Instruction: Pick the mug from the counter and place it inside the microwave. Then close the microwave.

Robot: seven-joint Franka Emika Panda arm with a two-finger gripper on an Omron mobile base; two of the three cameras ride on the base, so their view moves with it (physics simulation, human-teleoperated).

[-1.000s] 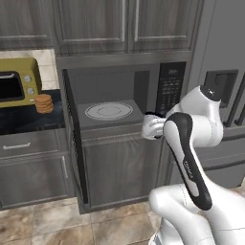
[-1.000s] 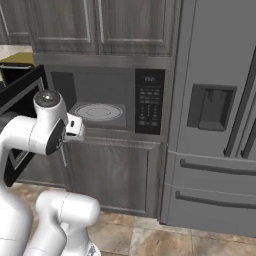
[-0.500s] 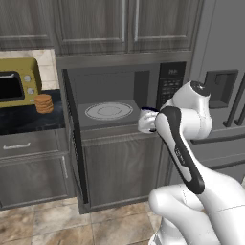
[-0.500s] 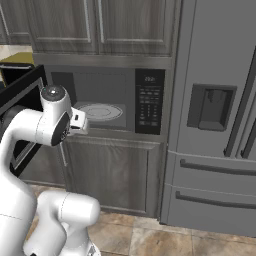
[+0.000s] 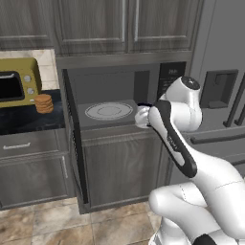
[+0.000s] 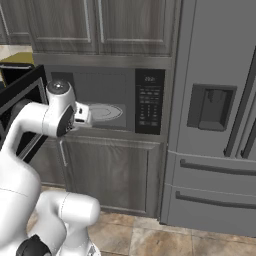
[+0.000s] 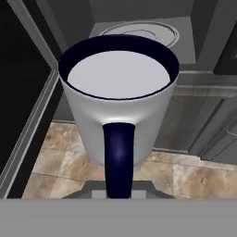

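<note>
A: In the hand view the mug's [image 7: 118,99] handle reaches down to the bottom band.

B: And the arm hides the end effector [image 5: 142,116] fingers from us.

Soft, even rendered light, no glare anywhere. The microwave [image 5: 115,103] cavity sits dim and shadowed. Edges slightly soft, no distortion.

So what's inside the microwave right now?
Inside the microwave sits the white round turntable, bare on the grey floor. The mug is outside, in front of the opening. The arm covers the cavity's near right corner.
</note>
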